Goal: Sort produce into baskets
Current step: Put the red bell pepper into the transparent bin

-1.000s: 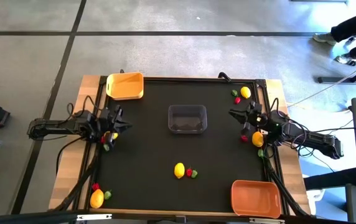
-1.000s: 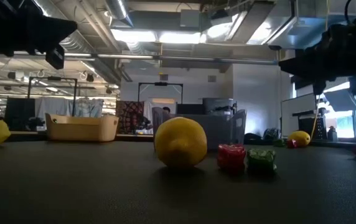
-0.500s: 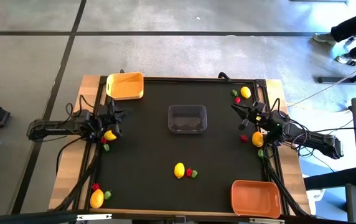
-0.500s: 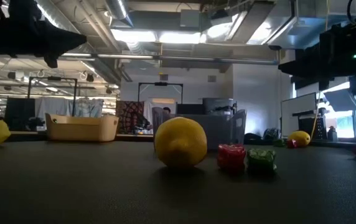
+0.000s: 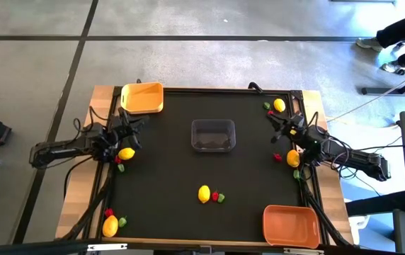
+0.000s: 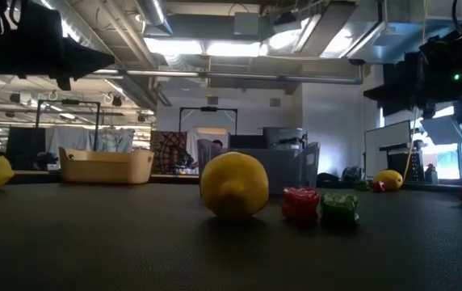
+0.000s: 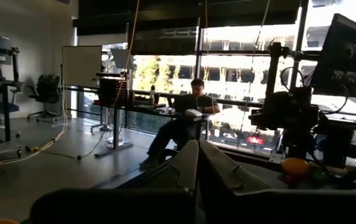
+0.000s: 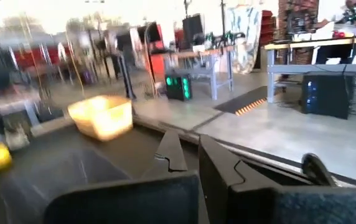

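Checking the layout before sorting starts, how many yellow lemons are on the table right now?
3. One lemon sits at the far right corner, one by the left gripper, one near the middle. None seem hidden.

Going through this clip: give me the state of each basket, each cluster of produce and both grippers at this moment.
yellow basket: upright, empty.
clear basket: upright, empty.
orange basket: upright, empty.
centre lemon: on the mat, unsorted, red and green pieces beside it.
other produce clusters: on the mat near the edges, unsorted.
left gripper: shut, holding nothing.
right gripper: shut, holding nothing.
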Controlling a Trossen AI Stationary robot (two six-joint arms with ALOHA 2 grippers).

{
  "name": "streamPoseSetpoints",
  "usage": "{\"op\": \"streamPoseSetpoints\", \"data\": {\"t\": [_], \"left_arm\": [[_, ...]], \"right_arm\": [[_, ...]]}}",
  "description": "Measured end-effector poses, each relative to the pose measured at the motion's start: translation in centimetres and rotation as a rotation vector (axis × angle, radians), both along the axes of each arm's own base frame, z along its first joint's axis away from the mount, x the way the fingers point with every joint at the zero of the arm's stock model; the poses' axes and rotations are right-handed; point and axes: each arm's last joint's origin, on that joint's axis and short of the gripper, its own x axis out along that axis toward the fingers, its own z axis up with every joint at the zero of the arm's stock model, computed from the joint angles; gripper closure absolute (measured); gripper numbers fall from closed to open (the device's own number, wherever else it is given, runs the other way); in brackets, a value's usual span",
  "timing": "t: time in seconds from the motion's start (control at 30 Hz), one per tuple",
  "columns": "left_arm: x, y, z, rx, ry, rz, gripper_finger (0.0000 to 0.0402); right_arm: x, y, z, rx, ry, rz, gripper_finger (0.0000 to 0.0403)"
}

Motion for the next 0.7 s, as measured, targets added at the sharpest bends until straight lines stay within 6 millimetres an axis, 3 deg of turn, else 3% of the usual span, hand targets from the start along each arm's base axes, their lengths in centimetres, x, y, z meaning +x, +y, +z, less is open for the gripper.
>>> {"op": "streamPoseSetpoints", "data": {"t": [0.13, 0.37, 0.7], "left_arm": [[-0.04, 0.14, 0.00, -0.012, -0.007, 0.013, 0.0396], [-0.09, 0.28, -0.01, -0.020, -0.011, 0.027, 0.0396], [-0.08, 0.25, 0.00, -0.100, -0.061, 0.002, 0.0396]], "right_arm": [[0.16, 0.26, 0.29, -0.063, 0.015, 0.103, 0.0400], [0.22, -0.07, 0.07, -0.135, 0.127, -0.018, 0.0400], [0.57, -0.34, -0.56, -0.111, 0.207, -0.076, 0.0400]]}}
